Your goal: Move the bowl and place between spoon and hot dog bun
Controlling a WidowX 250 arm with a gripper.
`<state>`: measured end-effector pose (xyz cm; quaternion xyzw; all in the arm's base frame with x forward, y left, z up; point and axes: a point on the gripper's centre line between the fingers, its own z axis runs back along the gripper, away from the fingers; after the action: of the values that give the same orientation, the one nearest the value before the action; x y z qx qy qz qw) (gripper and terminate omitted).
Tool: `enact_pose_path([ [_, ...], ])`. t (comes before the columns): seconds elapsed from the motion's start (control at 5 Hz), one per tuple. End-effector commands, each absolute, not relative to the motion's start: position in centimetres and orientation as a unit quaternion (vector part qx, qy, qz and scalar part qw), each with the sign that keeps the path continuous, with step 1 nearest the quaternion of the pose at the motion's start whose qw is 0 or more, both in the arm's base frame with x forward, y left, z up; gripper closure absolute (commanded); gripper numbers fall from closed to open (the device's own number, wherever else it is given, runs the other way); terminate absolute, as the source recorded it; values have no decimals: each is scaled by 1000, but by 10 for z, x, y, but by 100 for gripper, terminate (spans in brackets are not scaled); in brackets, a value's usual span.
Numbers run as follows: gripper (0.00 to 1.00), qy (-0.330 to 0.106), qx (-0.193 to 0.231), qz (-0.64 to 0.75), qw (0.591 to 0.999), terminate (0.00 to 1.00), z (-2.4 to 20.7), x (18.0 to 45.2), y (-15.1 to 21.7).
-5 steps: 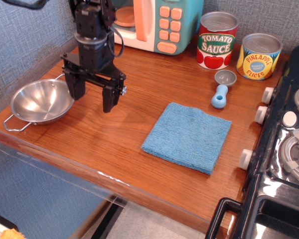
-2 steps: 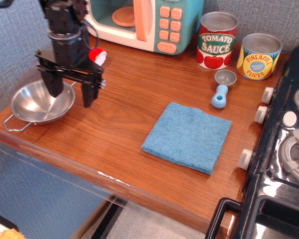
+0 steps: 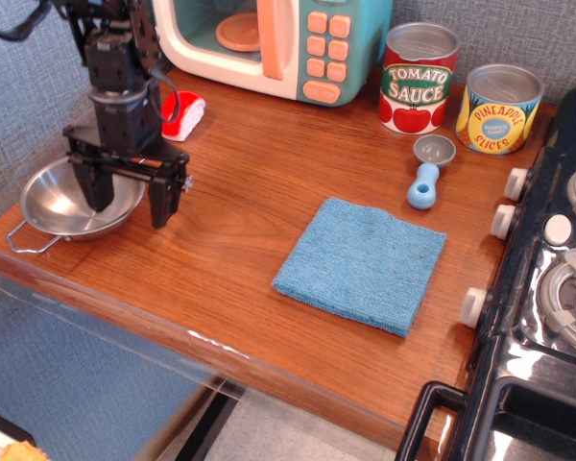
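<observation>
The shiny steel bowl (image 3: 62, 206) with wire loop handles sits at the table's front left corner. My black gripper (image 3: 130, 200) is open and straddles the bowl's right rim: one finger is inside the bowl, the other outside on the wood. The hot dog bun (image 3: 183, 113), red on top with a white base, lies behind the gripper near the toy microwave. The spoon (image 3: 428, 170), with a light-blue handle and grey cup, lies at the right in front of the cans.
A blue cloth (image 3: 362, 262) lies in the middle right. A toy microwave (image 3: 288, 43) stands at the back. A tomato sauce can (image 3: 418, 77) and a pineapple can (image 3: 498, 108) stand at the back right. A toy stove (image 3: 557, 279) borders the right edge.
My gripper has moved left and down, from beside the bowl to straddling its right rim. The bun, hidden before, now shows behind the arm. The bowl has not moved.
</observation>
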<state>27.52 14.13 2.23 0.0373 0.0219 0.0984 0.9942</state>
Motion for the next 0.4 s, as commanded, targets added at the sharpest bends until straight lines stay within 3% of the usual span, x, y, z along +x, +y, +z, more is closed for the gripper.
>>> enact_pose_path([
  [0.0,100,8,42,106,993,0,17,279,151],
  [0.2,100,9,41,106,993,0,17,279,152],
])
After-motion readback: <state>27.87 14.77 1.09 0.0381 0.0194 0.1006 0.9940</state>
